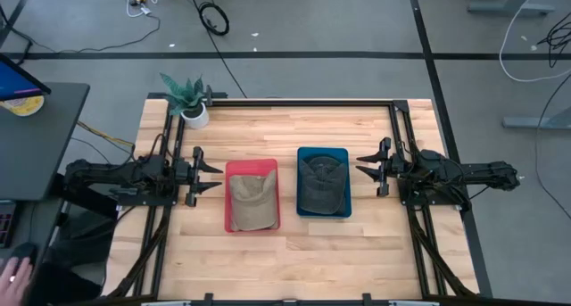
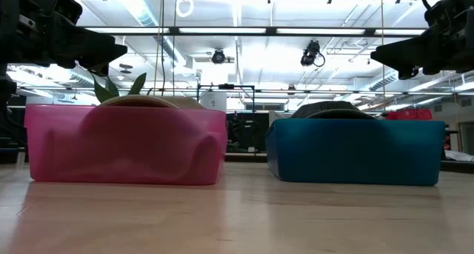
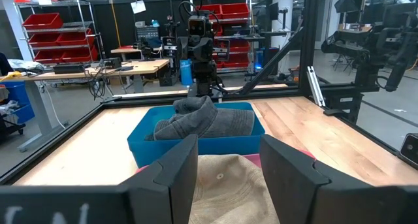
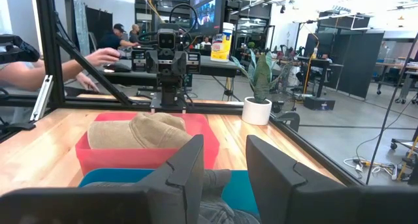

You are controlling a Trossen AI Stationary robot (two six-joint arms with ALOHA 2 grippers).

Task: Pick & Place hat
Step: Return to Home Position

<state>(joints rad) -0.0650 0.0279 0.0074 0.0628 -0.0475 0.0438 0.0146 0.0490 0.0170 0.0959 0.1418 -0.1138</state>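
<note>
Grey floor (image 1: 357, 20) crossed by dark tape lines, with a loose black cable (image 1: 214, 20). Pale wood surface (image 1: 357, 252) with a potted plant (image 1: 192, 105) at one corner. Wire shelving (image 3: 57, 38) stacked with red crates. Cluttered workbench (image 3: 124, 68). Ceiling light strips (image 2: 237, 29). Person (image 4: 116, 40) beyond.

1. A potted plant (image 1: 190, 101) is standing on the tabletop (image 1: 294, 261), off to one side of the left end effector (image 1: 217, 177), near the far edge.
2. Black cables (image 1: 214, 19) are lying on the floor, well beyond both end effectors.
3. A person's arm (image 4: 39, 70) is stretching out beyond the tabletop, far ahead of the right end effector (image 1: 359, 164).
4. Racks (image 3: 49, 38) are holding red crates far ahead of the left end effector.
5. A dark desk (image 1: 40, 136) is sitting behind the left end effector.
</note>
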